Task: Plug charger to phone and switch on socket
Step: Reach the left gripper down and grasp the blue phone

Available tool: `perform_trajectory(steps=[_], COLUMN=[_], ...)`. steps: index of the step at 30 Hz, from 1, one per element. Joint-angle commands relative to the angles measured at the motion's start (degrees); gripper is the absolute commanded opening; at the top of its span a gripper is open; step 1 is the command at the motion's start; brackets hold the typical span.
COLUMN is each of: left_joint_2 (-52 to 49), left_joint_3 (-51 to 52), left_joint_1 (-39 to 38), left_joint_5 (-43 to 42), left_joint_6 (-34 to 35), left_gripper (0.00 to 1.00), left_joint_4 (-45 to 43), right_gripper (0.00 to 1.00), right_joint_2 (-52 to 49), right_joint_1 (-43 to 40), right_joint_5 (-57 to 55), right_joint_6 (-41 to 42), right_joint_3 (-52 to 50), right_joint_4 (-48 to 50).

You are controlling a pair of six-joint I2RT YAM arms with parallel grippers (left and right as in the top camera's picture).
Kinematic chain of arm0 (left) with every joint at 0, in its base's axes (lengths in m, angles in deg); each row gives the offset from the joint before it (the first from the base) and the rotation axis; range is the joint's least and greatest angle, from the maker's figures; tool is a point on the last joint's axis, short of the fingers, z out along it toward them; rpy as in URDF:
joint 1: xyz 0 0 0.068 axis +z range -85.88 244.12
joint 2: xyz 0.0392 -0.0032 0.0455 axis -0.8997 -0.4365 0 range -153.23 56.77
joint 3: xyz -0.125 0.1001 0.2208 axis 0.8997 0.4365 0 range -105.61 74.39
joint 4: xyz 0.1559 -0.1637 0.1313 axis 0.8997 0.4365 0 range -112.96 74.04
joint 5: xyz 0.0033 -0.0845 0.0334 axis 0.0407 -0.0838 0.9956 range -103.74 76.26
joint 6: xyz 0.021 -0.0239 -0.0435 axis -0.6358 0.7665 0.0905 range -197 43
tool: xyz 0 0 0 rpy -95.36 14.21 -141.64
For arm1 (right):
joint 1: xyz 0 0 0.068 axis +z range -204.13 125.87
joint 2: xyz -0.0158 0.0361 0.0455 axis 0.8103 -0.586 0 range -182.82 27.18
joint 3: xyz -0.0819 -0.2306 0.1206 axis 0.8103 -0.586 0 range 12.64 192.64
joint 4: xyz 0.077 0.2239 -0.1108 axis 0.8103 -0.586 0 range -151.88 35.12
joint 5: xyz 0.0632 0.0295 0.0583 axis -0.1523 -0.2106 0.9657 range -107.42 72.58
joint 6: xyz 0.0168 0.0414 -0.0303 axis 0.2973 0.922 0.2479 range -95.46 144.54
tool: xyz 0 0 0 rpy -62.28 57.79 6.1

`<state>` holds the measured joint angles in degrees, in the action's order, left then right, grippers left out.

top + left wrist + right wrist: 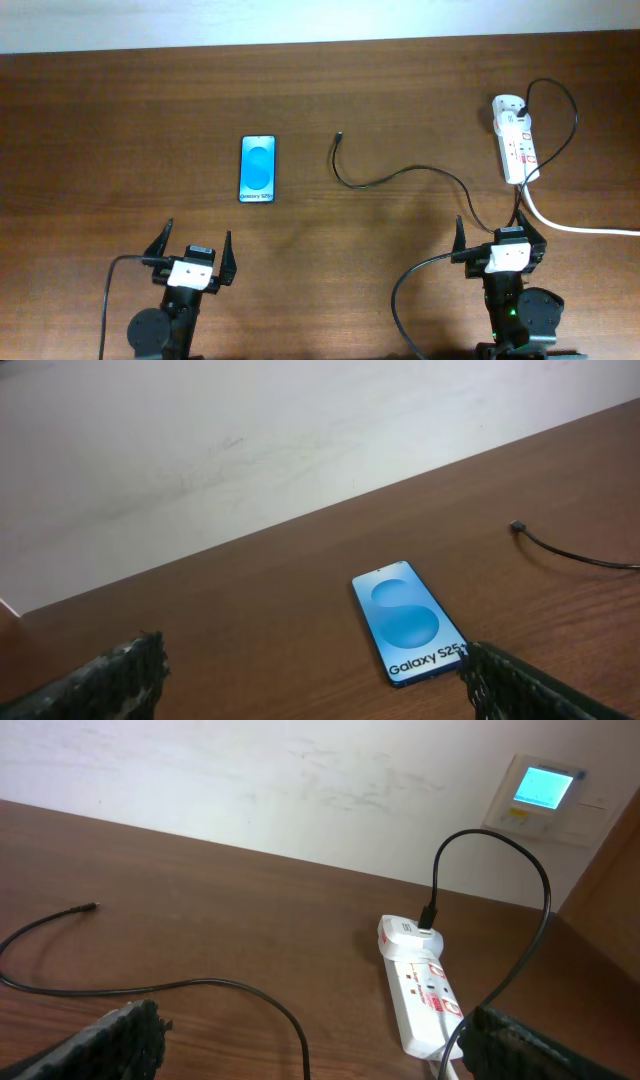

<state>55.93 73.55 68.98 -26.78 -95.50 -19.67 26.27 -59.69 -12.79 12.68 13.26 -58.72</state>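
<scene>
The phone (258,168) lies flat on the brown table with its blue screen lit; it also shows in the left wrist view (410,621). The thin black charger cable (395,177) curls from its free connector tip (339,134) to the white socket strip (515,140), where its plug sits in the far outlet. The tip shows in the left wrist view (518,527) and the right wrist view (91,906); the strip shows in the right wrist view (421,983). My left gripper (194,253) is open and empty, nearer than the phone. My right gripper (503,240) is open and empty, just nearer than the strip.
The strip's thick white cord (580,227) runs off to the right edge. A robot cable (410,290) loops by the right arm's base. A pale wall (250,440) rises behind the table's far edge, with a wall panel (540,792) at the right.
</scene>
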Motion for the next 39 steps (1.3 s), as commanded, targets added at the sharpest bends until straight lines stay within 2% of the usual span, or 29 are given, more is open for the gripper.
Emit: perform_trajectory(steps=[1, 9, 15, 18, 21, 22, 24, 25, 27, 31, 32, 33, 35, 39], left_joint_2=[-1.97, -23.04, -40.76, -50.27, -65.61, -71.36, -78.09, -82.77, -85.90, -88.70, -89.70, -91.03, -94.99, -105.42], left_joint_3=[-2.89, -17.46, -29.77, -38.84, -55.95, -63.06, -71.14, -76.35, -78.66, -78.66, -78.66, -78.73, -82.23, -101.29], left_joint_1=[-0.22, -0.22, -0.22, -0.22, -0.66, -1.64, -3.76, -5.66, -7.54, -9.49, -9.49, -9.70, -11.50, -15.47], left_joint_5=[-0.17, -0.83, -8.39, -10.19, -10.21, -10.40, -10.32, -10.38, -10.49, -13.53, -11.28, -8.33, -2.95, 5.95], left_joint_6=[0.72, 2.36, 2.38, 2.69, 8.92, 9.31, 9.29, 9.29, 9.35, 11.04, 15.65, 21.29, 25.53, 25.59], left_gripper=[0.99, 0.99, 0.99, 0.99, 0.99, 0.99, 0.99, 0.99, 0.99, 0.99, 0.96, 0.98, 0.99, 0.99], left_joint_4=[1.42, 2.16, 3.85, 10.88, 25.38, 31.01, 36.50, 38.21, 35.74, 33.81, 33.48, 33.42, 37.90, 54.47], right_gripper=[0.98, 0.98, 0.98, 0.98, 0.98, 0.98, 0.98, 0.98, 0.98, 0.98, 0.98, 0.98, 0.98, 0.98], right_joint_2=[0.44, 0.44, 0.44, 0.44, 0.44, 0.44, 0.44, 0.44, 0.44, 0.44, 0.44, 0.44, 0.44, 0.44], right_joint_1=[0.46, 0.46, 0.46, 0.46, 0.46, 0.46, 0.46, 0.46, 0.46, 0.46, 0.46, 0.46, 0.46, 0.46], right_joint_5=[0.76, 0.76, 0.76, 0.76, 0.76, 0.76, 0.76, 0.76, 0.76, 0.76, 0.76, 0.76, 0.76, 0.76], right_joint_6=[0.28, 0.28, 0.28, 0.28, 0.28, 0.28, 0.28, 0.28, 0.28, 0.28, 0.28, 0.28, 0.28, 0.28], right_joint_3=[-0.31, -0.31, -0.31, -0.31, -0.31, -0.31, -0.31, -0.31, -0.31, -0.31, -0.31, -0.31, -0.31, -0.31], right_joint_4=[-0.26, -0.26, -0.26, -0.24, -0.24, -0.26, -0.26, -0.24, -0.24, -0.26, -0.26, -0.24, -0.26, -0.26])
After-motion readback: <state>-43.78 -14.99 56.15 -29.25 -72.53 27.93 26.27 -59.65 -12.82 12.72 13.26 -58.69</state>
